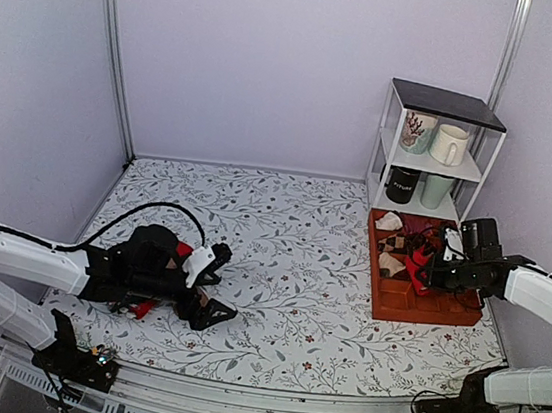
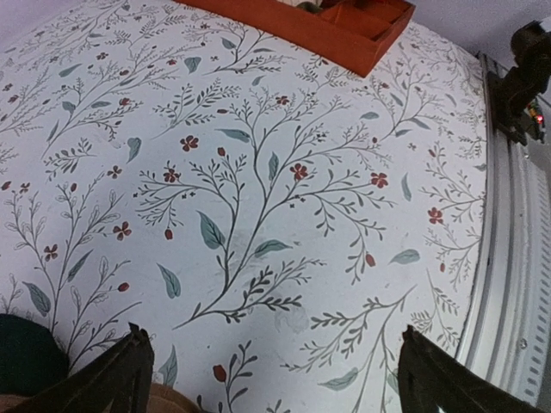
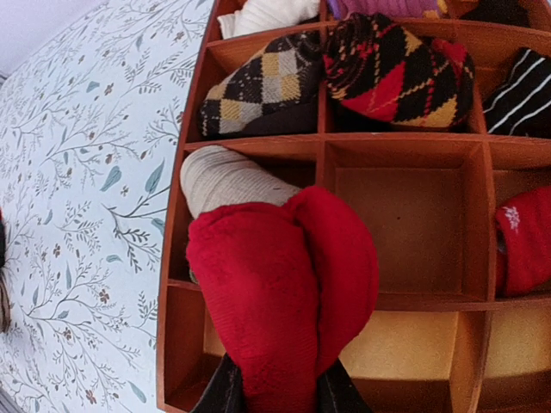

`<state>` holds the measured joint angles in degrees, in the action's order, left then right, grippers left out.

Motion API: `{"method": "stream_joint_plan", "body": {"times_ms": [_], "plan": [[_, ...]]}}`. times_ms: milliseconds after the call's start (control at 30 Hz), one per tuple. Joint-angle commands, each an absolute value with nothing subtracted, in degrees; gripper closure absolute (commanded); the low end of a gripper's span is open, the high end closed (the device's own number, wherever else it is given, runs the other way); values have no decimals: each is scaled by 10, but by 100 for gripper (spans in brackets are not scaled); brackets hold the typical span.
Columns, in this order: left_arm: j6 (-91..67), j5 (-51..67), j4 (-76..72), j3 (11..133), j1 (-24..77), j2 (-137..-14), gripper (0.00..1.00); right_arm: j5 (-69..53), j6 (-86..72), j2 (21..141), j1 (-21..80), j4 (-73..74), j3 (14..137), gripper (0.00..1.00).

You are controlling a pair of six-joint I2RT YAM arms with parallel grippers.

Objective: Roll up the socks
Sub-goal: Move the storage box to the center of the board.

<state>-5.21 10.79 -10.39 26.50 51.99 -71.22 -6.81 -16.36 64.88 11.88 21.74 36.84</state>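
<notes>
red sock roll (image 3: 280, 292): looks soft, light; hold mid-bundle | right jaws clamped on it | left jaws apart, empty

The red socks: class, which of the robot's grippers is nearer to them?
Right. The right gripper is shut on the red socks at the wooden tray; the left gripper lies open, far across the table to the left.

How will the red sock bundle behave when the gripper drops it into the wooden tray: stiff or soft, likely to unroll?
Probably soft and light: the red socks bulge past the right gripper. They might loosen slightly. The tray should stop rolling.
</notes>
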Motion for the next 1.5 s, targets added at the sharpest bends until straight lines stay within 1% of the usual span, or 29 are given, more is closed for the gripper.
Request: {"method": "stream_joint_plan", "body": {"times_ms": [0,133,233,333,467,600,733,900,1133,1300,1467], "plan": [[-59,123,-128,259,513,-723,0,-157,-122,630,120,165,344,100],[-61,130,-146,254,513,-727,1,-204,-83,633,125,148,342,99],[-63,129,-165,250,513,-728,0,-182,-63,649,141,148,348,97],[-60,130,-175,252,512,-735,0,-130,-45,670,167,157,363,97],[-51,133,-171,259,513,-748,1,-117,-25,693,171,194,399,99],[-45,140,-176,257,513,-753,1,-96,-20,713,174,261,466,100],[-40,141,-193,251,513,-755,0,-86,-74,715,187,312,510,100],[-40,152,-221,249,512,-765,1,-62,-157,689,235,329,476,99],[-37,171,-237,244,512,-778,1,-34,-253,630,243,322,408,100],[-35,178,-254,233,512,-778,1,-28,-261,654,243,348,409,99],[-37,186,-295,216,512,-779,1,-21,-249,684,243,335,420,99]]}}
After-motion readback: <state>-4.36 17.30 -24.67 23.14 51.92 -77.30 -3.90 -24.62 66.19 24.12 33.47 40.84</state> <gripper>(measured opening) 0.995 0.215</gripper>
